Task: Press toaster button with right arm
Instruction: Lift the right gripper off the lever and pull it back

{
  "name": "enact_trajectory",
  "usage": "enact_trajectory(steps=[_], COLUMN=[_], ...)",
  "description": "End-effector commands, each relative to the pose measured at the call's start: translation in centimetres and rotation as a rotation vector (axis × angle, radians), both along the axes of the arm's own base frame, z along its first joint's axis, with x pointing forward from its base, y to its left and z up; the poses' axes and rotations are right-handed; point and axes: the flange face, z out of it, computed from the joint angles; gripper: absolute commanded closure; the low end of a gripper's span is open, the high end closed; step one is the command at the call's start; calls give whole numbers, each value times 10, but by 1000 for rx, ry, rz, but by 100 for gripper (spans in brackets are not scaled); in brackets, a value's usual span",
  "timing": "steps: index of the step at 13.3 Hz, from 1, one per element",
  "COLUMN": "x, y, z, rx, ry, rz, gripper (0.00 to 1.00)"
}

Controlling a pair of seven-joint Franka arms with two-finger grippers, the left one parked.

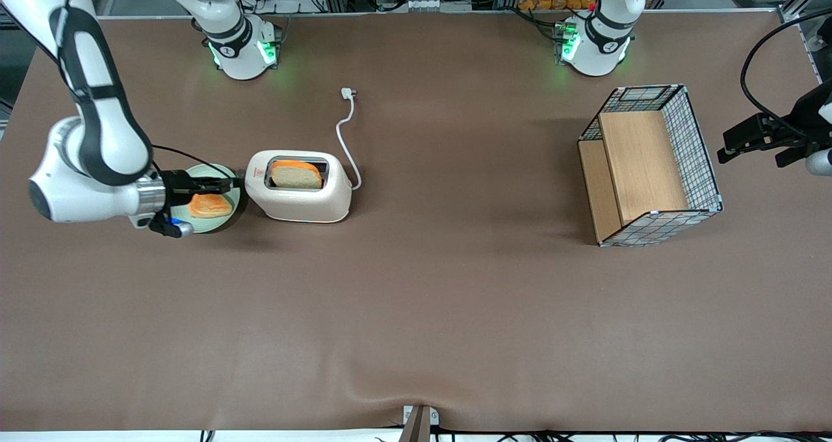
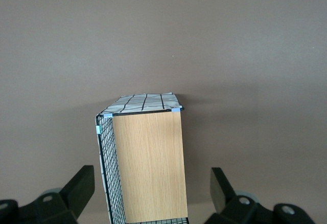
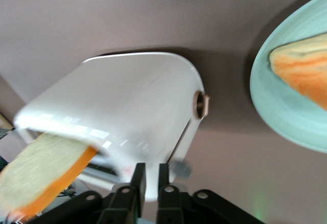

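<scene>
The cream-white toaster stands on the brown table with a slice of bread in its top slot. My right arm reaches in low from the working arm's end. Its gripper is level with the toaster's narrow end, fingertips right at it, fingers close together with nothing between them. The right wrist view shows the toaster, a round knob on its narrow end, and the grey toaster button just beside the gripper. In the front view the button is hidden by the gripper.
A pale green plate with a slice of toast lies under my wrist, beside the toaster; the plate also shows in the right wrist view. The white cord runs away from the front camera. A wire-and-wood basket stands toward the parked arm's end.
</scene>
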Motion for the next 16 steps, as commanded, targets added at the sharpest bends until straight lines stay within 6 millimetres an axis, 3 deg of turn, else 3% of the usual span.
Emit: enact_trajectory(steps=[1,2,3,7,10,12,13,15,16], x=[11,17,22,41,37,15,12,14,15], y=[-10,-17,-26,-30,-19,42,46,33,17], z=[71,91,107,184,245,289,294,311,314], rx=[-53,-69,-82,-212,-344,-566,-585,-580,-557], ry=[-48,-62,-80,-206,-325,-362,-349,-383,-381], rz=[24,41,44,117,181,221,181,151,131], gripper=[28,4,0,0,0,0,0,0,0])
